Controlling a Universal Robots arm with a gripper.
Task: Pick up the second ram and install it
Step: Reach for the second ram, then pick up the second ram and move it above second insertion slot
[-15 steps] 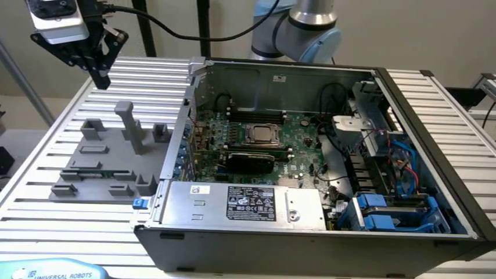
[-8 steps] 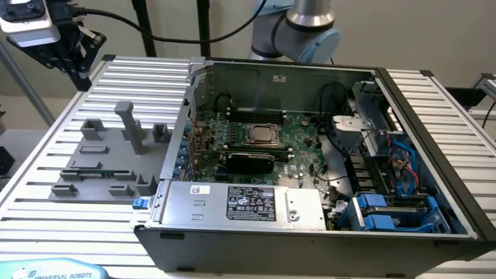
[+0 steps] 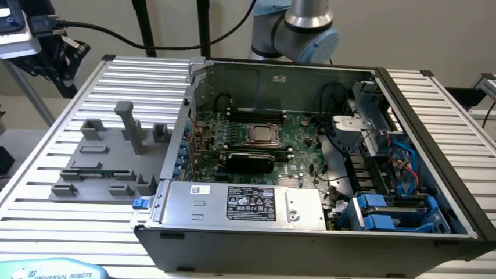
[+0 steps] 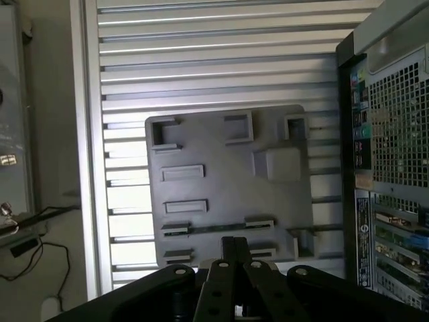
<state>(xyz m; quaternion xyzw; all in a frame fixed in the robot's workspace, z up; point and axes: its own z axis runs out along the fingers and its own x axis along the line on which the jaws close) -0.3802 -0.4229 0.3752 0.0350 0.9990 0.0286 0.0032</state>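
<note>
Silver, pale-blue arm [image 3: 304, 17]; black hand [image 4: 233, 245]

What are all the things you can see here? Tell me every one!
second ram: one, dark green, lying in the holder plate, outside the computer.
holder plate: one, grey, on the table at the exterior view's left of the case.
table: one, silver slats, under everything.
computer case: one, dark grey, open, on the table.
motherboard: one, green, inside the case.
processor socket: one, silver, on the motherboard.
power supply: one, silver, at the case's near edge.
robot arm: one, silver and light blue, behind the case.
pincer: one, black, above the holder plate, near the ram.
</note>
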